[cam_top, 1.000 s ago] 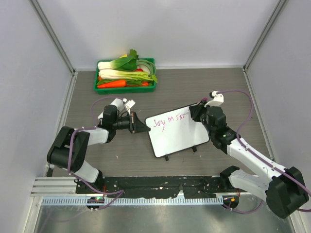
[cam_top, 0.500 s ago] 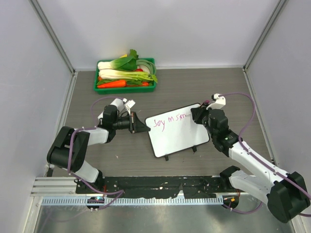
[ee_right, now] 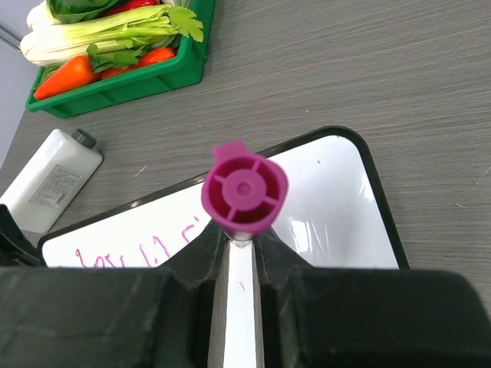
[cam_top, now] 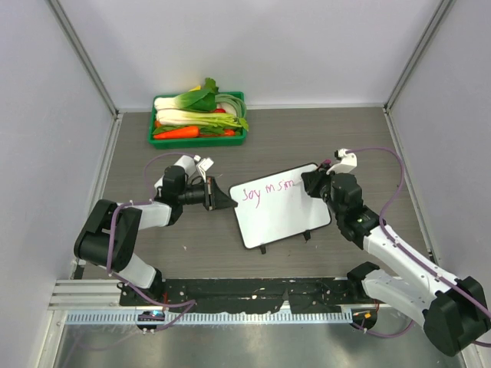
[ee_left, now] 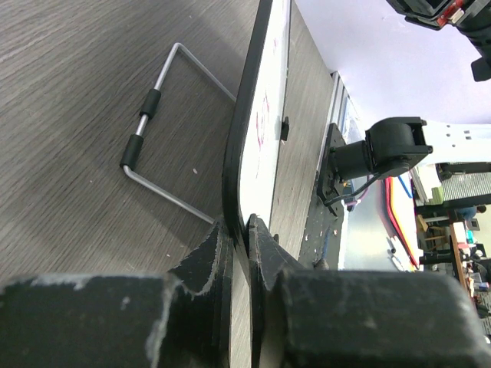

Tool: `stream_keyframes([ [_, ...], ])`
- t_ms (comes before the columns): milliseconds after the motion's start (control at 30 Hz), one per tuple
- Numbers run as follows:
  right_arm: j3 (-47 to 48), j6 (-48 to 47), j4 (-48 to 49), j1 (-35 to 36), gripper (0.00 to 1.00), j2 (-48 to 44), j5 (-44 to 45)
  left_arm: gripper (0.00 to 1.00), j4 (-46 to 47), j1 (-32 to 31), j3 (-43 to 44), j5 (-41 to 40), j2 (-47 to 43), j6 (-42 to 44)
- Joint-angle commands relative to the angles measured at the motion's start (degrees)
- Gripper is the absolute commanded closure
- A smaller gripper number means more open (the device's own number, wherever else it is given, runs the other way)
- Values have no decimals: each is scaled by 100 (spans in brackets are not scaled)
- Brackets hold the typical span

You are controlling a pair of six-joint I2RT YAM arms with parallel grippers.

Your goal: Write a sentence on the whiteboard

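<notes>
The whiteboard (cam_top: 280,213) looks light, stiff and slippery; left tool (ee_left: 238,230) pinches its edge, right tool (ee_right: 242,244) holds a marker (ee_right: 245,189).

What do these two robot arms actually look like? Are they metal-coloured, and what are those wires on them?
Both the left arm and right arm mix white shells with chunky black joints. A thin purple cable loops loosely along each. The jaws are blocky black plastic, scuffed pale at the edges.
</notes>
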Motion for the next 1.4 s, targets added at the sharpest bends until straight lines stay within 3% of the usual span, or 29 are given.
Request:
stream_keyframes([
  [0, 342, 27, -96, -22, 99, -293, -65, 100, -197, -63, -14, 27, 134, 404],
  [633, 606, -113, 132, -74, 99, 356, 339, 100, -197, -63, -5, 27, 142, 404],
  [1367, 184, -52, -8, -136, 99, 233, 181, 100, -206, -72, 12, 27, 160, 395],
])
